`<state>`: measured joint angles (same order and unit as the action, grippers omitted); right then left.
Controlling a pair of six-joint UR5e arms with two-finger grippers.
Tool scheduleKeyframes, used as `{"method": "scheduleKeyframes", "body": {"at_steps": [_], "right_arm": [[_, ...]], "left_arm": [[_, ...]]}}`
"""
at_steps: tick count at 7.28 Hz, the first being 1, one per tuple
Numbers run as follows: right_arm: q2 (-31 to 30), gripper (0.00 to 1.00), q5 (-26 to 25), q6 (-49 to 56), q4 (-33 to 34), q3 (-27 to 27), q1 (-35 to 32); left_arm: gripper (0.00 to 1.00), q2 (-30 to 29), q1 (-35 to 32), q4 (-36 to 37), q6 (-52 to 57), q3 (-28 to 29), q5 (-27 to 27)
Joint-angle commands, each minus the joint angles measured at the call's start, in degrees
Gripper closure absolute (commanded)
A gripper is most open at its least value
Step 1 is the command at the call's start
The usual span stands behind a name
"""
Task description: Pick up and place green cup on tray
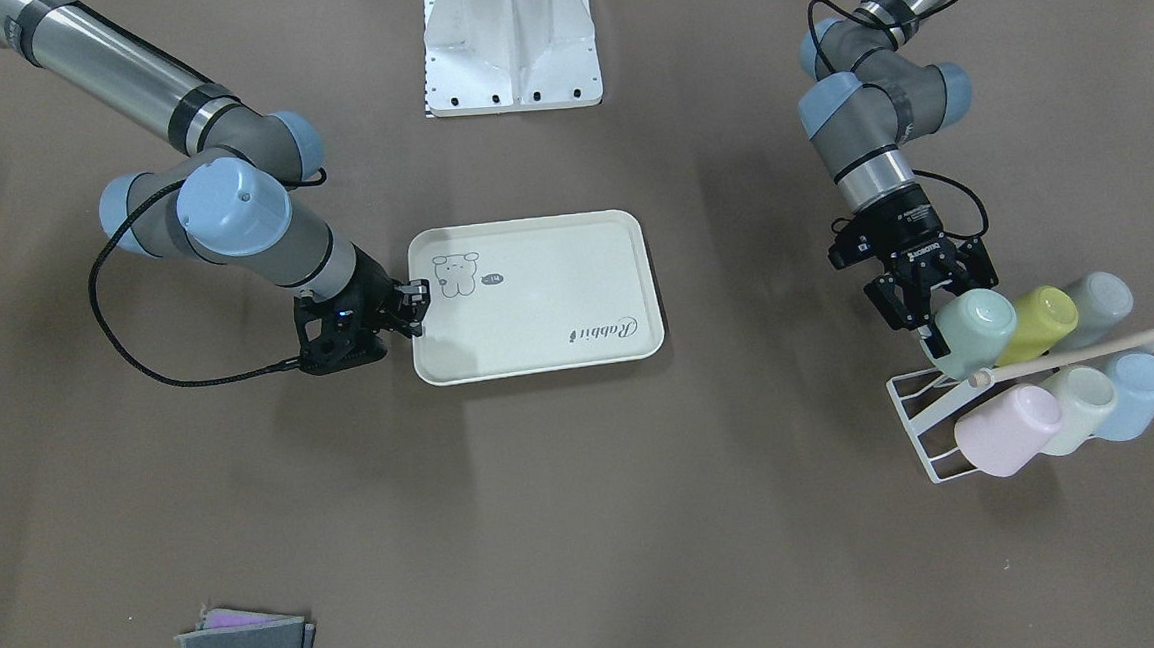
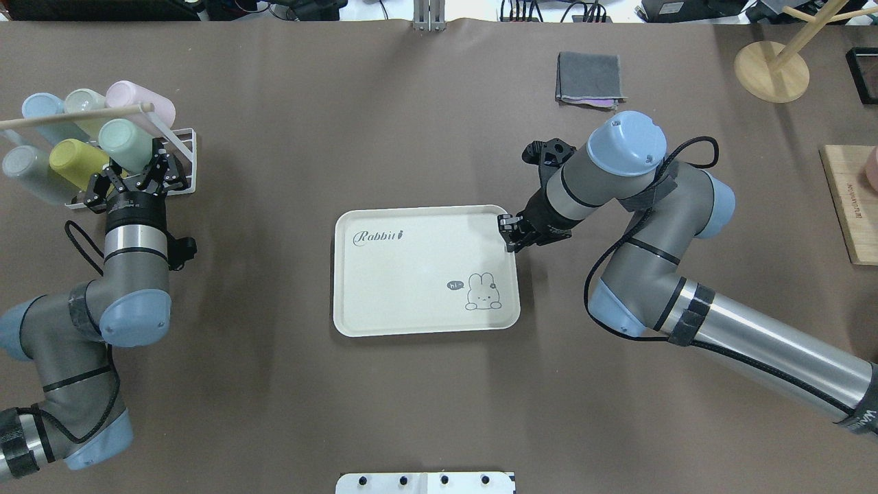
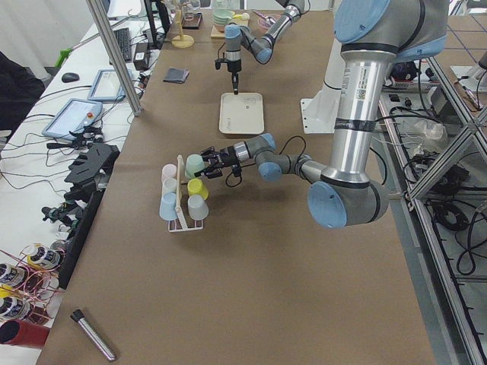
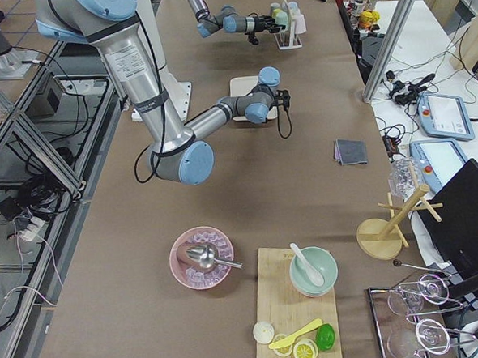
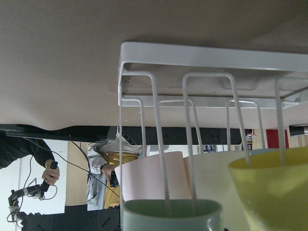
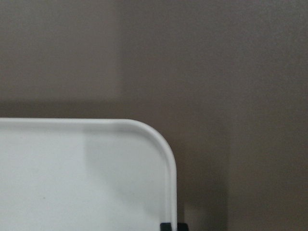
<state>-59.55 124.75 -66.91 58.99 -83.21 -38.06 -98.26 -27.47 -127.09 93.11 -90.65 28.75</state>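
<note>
While the green cup (image 1: 976, 328) lies tilted on the white wire rack (image 1: 919, 423) at the counter's (image 1: 589, 524) end, the left fingers (image 1: 905, 312) are closed on it, and the right fingers (image 2: 507, 225) seem pinched on the tray's (image 2: 411, 274) corner rim.

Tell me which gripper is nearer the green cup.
Left. The left gripper sits right at the green cup on the rack; the right gripper is far off, at a corner of the tray.
</note>
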Motion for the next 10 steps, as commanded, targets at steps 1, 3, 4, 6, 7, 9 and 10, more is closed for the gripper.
{"method": "scheduleKeyframes", "body": {"at_steps": [1,3,4,6,7,9,10], "right_arm": [[0.0,1.0,0.0,0.0,0.0,0.3,0.0],[0.0,1.0,0.0,-0.2,0.0,0.8,0.1],[0.1,1.0,0.0,-0.2,-0.1,0.8,0.1],[0.1,0.74,-0.1,-1.0,-0.1,0.8,0.1],[0.0,0.4,-0.1,-1.1,-0.1,0.8,0.1],[-0.1,0.0,0.0,-1.0,-0.1,0.5,-0.9],[-0.5,0.0,1.6,-1.0,0.7,0.2,-3.1]], "left_arm": [[0.81,0.1,0.0,-1.4,0.4,-0.6,-0.2],[0.81,5.0,-0.6,-1.5,0.3,-4.8,-0.2],[0.81,5.3,-0.5,-1.5,0.4,-5.8,-0.2],[0.81,6.1,-0.6,-1.4,0.6,-8.4,-0.1],[0.81,6.1,-0.6,-1.4,0.9,-9.4,-0.1],[0.84,8.2,-0.8,-1.6,4.2,-13.8,-0.3],[0.9,9.0,-1.0,-4.3,5.0,-16.0,-0.3]]}}
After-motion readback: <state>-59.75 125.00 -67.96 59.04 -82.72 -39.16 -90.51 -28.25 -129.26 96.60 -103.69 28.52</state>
